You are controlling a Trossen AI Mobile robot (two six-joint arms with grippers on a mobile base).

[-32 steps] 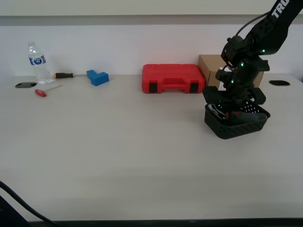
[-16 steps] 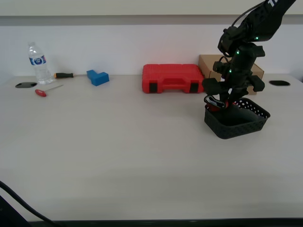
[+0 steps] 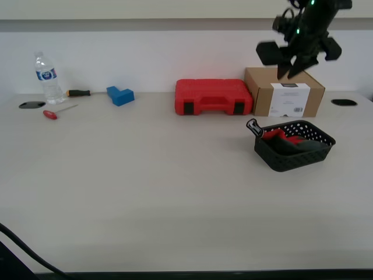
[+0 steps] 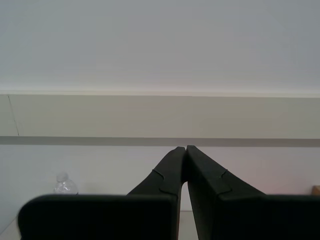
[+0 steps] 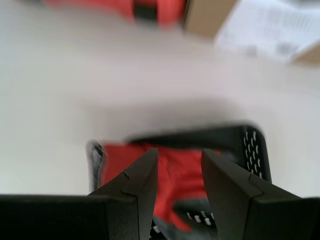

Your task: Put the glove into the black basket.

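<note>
The red glove lies inside the black basket at the exterior view's right, its black-and-white cuff hanging over the basket's rim. My first gripper is open and empty, high above the basket in front of the cardboard box. The first wrist view looks down between its open fingers onto the glove in the basket. My second gripper is shut and empty, pointing at a wall; it does not show in the exterior view.
A red tool case and a cardboard box stand behind the basket. At the far left are a water bottle, a blue block and two screwdrivers.
My first gripper has let go of the glove and risen from the basket to well above it. The glove stays in the basket.
</note>
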